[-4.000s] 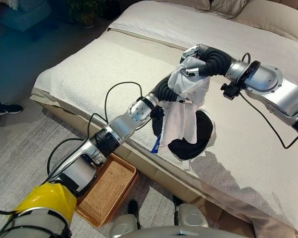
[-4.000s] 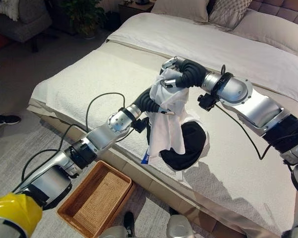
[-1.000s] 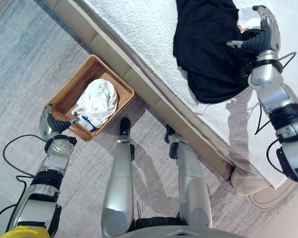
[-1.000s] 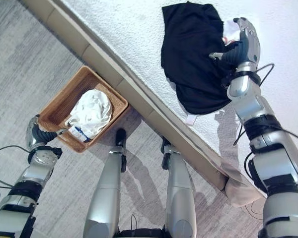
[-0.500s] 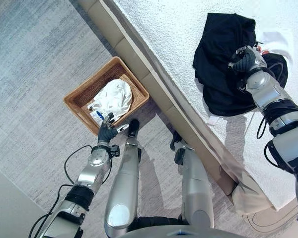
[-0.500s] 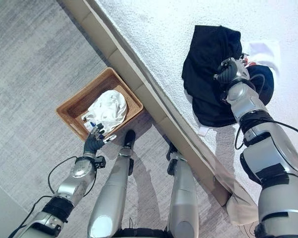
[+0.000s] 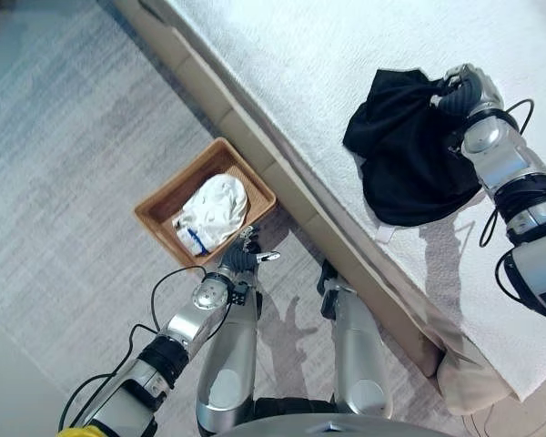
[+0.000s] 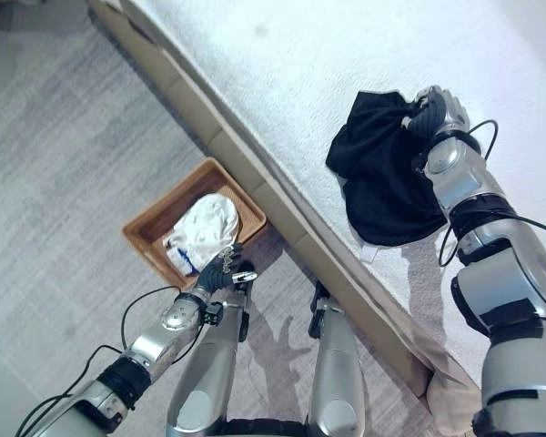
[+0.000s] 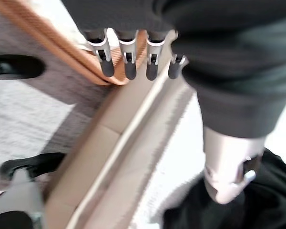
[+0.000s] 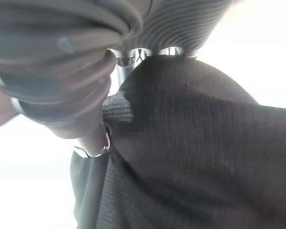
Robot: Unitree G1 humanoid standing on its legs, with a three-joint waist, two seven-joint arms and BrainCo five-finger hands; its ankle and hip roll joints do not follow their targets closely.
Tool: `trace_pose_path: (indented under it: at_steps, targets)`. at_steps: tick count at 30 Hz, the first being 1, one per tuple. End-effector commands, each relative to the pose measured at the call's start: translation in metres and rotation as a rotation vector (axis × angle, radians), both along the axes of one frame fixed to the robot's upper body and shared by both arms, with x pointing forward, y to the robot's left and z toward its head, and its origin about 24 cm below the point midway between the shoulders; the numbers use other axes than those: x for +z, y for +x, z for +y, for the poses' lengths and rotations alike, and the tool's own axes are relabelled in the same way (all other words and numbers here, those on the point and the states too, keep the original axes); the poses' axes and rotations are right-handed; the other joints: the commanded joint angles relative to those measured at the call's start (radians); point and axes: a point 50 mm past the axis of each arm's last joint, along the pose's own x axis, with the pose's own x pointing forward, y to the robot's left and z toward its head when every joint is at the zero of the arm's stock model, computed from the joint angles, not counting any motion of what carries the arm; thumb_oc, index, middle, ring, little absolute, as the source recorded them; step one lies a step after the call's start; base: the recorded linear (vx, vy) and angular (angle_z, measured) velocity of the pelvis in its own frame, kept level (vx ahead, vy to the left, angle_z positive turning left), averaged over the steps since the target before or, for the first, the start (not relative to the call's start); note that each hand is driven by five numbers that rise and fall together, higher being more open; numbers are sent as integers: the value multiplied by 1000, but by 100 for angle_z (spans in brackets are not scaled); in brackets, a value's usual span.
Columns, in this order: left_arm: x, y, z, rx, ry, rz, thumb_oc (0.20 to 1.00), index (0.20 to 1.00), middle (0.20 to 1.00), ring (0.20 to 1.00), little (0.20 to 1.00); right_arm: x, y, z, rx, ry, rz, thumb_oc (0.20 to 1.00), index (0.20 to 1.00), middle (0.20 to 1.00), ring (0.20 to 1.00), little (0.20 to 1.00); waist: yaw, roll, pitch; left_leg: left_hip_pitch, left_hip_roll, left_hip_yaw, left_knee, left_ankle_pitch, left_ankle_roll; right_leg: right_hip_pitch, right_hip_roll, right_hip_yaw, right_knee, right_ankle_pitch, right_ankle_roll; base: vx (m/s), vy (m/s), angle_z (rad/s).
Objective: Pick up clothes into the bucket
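While your right hand (image 7: pixel 467 88) sits at the 2 o'clock part of the head views, its fingers are curled into the top edge of the black garment (image 7: pixel 409 155), pinching the cloth; the right wrist view shows dark knit fabric (image 10: pixel 190 143) bunched tight between thumb and fingers. That garment lies crumpled on the bed (image 7: pixel 300 82), near the mattress edge, with a small white tag just beside its lower rim.

Your left hand (image 7: pixel 243 258) hangs low at about 7 o'clock, over the grey carpeted floor (image 7: pixel 64 182), just past the near corner of the basket (image 7: pixel 155 214). Its fingers (image 9: pixel 128 67) are straight and loosely spread, holding nothing, apart from the wicker rim.

Item: woven brown basket, on the floor, close against the bed's padded base. Contents: one white garment (image 7: pixel 214 211), crumpled, with a blue mark at its lower edge, lying wholly inside.

Item: white textured bedcover, running diagonally from 11 o'clock to 4 o'clock.
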Motion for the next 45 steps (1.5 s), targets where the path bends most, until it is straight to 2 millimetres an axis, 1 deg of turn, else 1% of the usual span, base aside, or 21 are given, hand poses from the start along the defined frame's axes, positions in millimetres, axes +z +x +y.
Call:
trace_pose_path:
  at_steps: [1, 7, 9, 11, 12, 14, 15, 16, 19, 21, 22, 23, 24, 25, 27, 31, 32, 36, 37, 42, 45]
  targets:
    - [14, 0, -1, -19, 10, -94, 1000, 1000, 1000, 1000, 1000, 67, -19, -13, -41, -6, -276, 200, 200, 200, 200, 200, -33, 2, -80, 1, 3, 12, 18, -38, 0, 79, 32, 0, 7, -63, 31, 69, 12, -15]
    - [36, 6, 9, 7, 13, -195, 1000, 1000, 1000, 1000, 1000, 74, -33, -5, 23, -18, -381, 200, 200, 200, 200, 200, -59, 2, -166, 116, 11, 28, -43, -41, 1, 179, 37, 9, -40, -61, 38, 93, 16, -12]
    - [44, 8, 7, 6, -3, -228, 1000, 1000, 1000, 1000, 1000, 75, -37, -1, 60, -5, -412, 200, 200, 200, 200, 200, -75, 5, -211, 168, 15, 38, -69, -44, 1, 222, 41, 13, -62, -66, 40, 92, 23, -4]
    - [48, 9, 6, 2, -11, -242, 1000, 1000, 1000, 1000, 1000, 73, -40, -1, 69, -5, -416, 200, 200, 200, 200, 200, -80, 6, -227, 190, 16, 43, -83, -45, 0, 238, 43, 15, -72, -65, 42, 84, 18, -11]
    - [53, 10, 2, -3, -31, -259, 1000, 1000, 1000, 1000, 1000, 72, -41, 4, 105, 7, -426, 200, 200, 200, 200, 200, -91, 5, -256, 220, 20, 51, -106, -44, -1, 262, 50, 18, -88, -66, 43, 78, 11, -15]
    - [55, 12, 1, -6, -36, -262, 1000, 1000, 1000, 1000, 1000, 70, -41, 7, 126, 3, -415, 200, 200, 200, 200, 200, -96, 4, -270, 239, 23, 57, -120, -43, -2, 278, 54, 21, -102, -65, 43, 70, -10, -20]
    - [63, 17, -6, -18, -44, -286, 1000, 1000, 1000, 1000, 1000, 67, -41, 15, 175, 13, -406, 200, 200, 200, 200, 200, -110, 2, -303, 264, 26, 68, -138, -43, -4, 304, 59, 24, -126, -63, 45, 79, -16, -17]
    - [63, 17, -6, -19, -44, -286, 1000, 1000, 1000, 1000, 1000, 67, -41, 15, 175, 13, -405, 200, 200, 200, 200, 200, -110, 2, -302, 266, 26, 68, -140, -43, -4, 306, 60, 24, -128, -62, 45, 78, -20, -5]
    - [87, 32, -19, -49, -32, -370, 1000, 1000, 1000, 1000, 1000, 55, -40, 35, 295, 50, -359, 200, 200, 200, 200, 200, -134, 2, -362, 313, 40, 88, -171, -43, -7, 349, 69, 31, -174, -53, 50, 77, -24, -10]
    - [95, 36, -24, -61, -31, -390, 1000, 1000, 1000, 1000, 1000, 52, -39, 41, 331, 66, -340, 200, 200, 200, 200, 200, -137, 0, -373, 326, 42, 95, -178, -43, -9, 365, 71, 32, -188, -49, 52, 85, -21, -21]
    - [110, 47, -35, -88, -6, -433, 1000, 1000, 1000, 1000, 1000, 47, -37, 57, 427, 103, -295, 200, 200, 200, 200, 200, -149, -4, -400, 347, 46, 105, -186, -46, -11, 389, 75, 36, -213, -41, 55, 82, -23, -25]
    - [110, 47, -35, -89, -7, -434, 1000, 1000, 1000, 1000, 1000, 47, -37, 57, 427, 102, -296, 200, 200, 200, 200, 200, -148, -3, -398, 348, 47, 106, -186, -46, -11, 391, 75, 36, -215, -41, 55, 107, -24, -14]
    - [116, 53, -42, -105, 11, -443, 1000, 1000, 1000, 1000, 1000, 42, -36, 65, 485, 125, -245, 200, 200, 200, 200, 200, -155, -5, -418, 365, 51, 115, -192, -49, -12, 411, 77, 39, -232, -36, 55, 51, -13, -8]
    - [117, 54, -42, -105, 10, -444, 1000, 1000, 1000, 1000, 1000, 43, -36, 65, 485, 125, -245, 200, 200, 200, 200, 200, -155, -5, -417, 367, 51, 116, -192, -50, -12, 412, 77, 39, -234, -36, 55, 76, -19, -16]
    - [129, 61, -52, -135, 27, -469, 1000, 1000, 1000, 1000, 1000, 41, -36, 81, 572, 100, -174, 200, 200, 200, 200, 200, -162, -7, -434, 384, 55, 123, -191, -55, -14, 433, 78, 44, -245, -35, 56, 66, -7, -18]
    - [141, 68, -67, -187, 43, -481, 1000, 1000, 1000, 1000, 1000, 32, -37, 96, 672, 79, -59, 200, 200, 200, 200, 200, -170, -8, -456, 411, 56, 134, -196, -62, -15, 461, 79, 48, -253, -36, 57, 66, -2, -8]
    - [146, 69, -76, -226, 61, -492, 1000, 1000, 1000, 1000, 1000, 27, -39, 103, 727, 67, 1, 200, 200, 200, 200, 200, -173, -10, -466, 421, 57, 136, -199, -64, -15, 471, 78, 48, -255, -37, 58, 55, -3, -10]
    - [155, 71, -89, -270, 91, -518, 1000, 1000, 1000, 1000, 1000, 22, -42, 114, 804, 71, 69, 200, 200, 200, 200, 200, -175, -9, -471, 432, 58, 134, -203, -65, -17, 482, 78, 44, -257, -38, 60, 22, -1, -5]
    - [160, 71, -97, -296, 103, -533, 1000, 1000, 1000, 1000, 1000, 20, -46, 122, 859, 81, 103, 200, 200, 200, 200, 200, -176, -9, -476, 435, 59, 134, -207, -64, -18, 487, 77, 40, -259, -39, 61, 0, 0, 0]
    - [160, 69, -112, -350, 126, -534, 1000, 1000, 1000, 1000, 1000, 18, -54, 133, 945, 110, 122, 200, 200, 200, 200, 200, -178, -7, -479, 436, 59, 133, -206, -65, -18, 485, 75, 38, -256, -41, 63, 1, 0, 1]
    - [153, 65, -122, -399, 121, -498, 1000, 1000, 1000, 1000, 1000, 18, -62, 140, 1019, 154, 116, 200, 200, 200, 200, 200, -179, -3, -478, 439, 57, 131, -201, -70, -15, 492, 73, 35, -256, -43, 62, 0, 0, 0]
